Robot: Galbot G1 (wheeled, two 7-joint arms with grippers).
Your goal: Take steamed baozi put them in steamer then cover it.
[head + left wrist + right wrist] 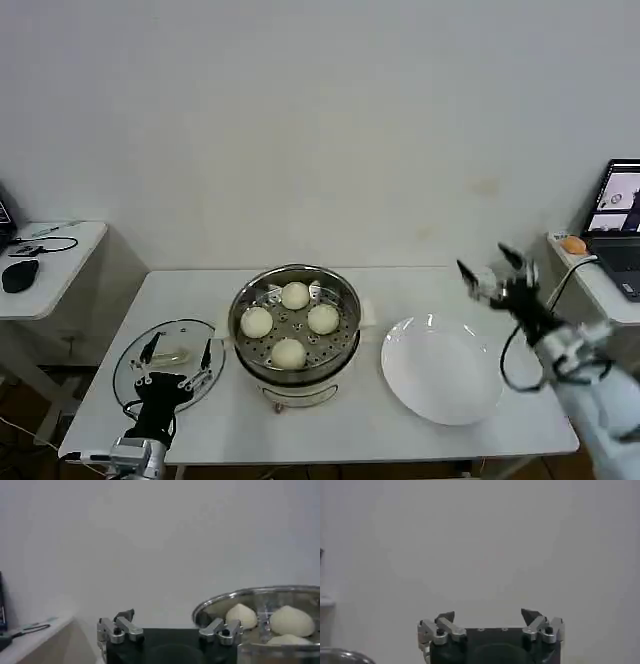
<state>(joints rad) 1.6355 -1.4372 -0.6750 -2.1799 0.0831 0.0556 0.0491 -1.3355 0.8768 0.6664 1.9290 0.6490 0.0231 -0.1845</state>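
Observation:
The steamer point(352, 300) stands mid-table, uncovered, with several creamy-white baozi point(289, 352) on its perforated tray. In the left wrist view its shiny rim point(260, 592) and three baozi point(291, 621) show close by. The cover point(135, 375), a clear glass lid, lies flat on the table left of the steamer. My left gripper point(178, 352) is open high above the table, its fingers pointing level. My left gripper point(172, 622) holds nothing. My right gripper point(495, 275) hangs open and empty above the far edge of the plate; the right wrist view shows this gripper point(489, 615) against the bare wall.
A flat white plate point(440, 370) lies right of the steamer. A side table point(60, 250) at far left carries a mouse and cables. A shelf at far right holds a laptop point(620, 215) and a small orange object point(573, 244). The table's front edge is near.

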